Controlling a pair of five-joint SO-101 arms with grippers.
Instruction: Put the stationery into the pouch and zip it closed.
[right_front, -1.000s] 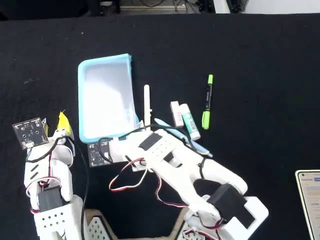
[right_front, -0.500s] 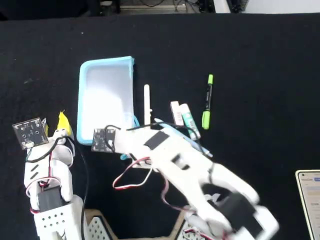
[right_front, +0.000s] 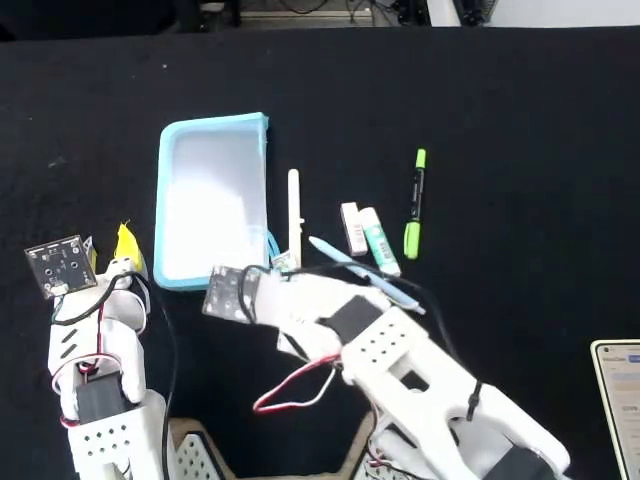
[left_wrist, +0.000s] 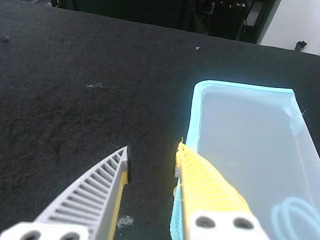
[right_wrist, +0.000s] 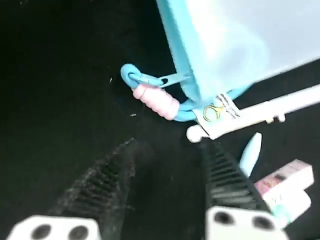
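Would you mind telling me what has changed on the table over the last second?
The right gripper drew back off the pouch's near corner, toward its own side. It now hangs open beside the zipper pull. The pouch turned slightly at first, then lay still. The left gripper, marker, glue stick, eraser, white stick and blue pen stayed put.

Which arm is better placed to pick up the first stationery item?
Right. Its jaws stand open beside the white stick and blue pen; the left arm sits on the pouch's left side.
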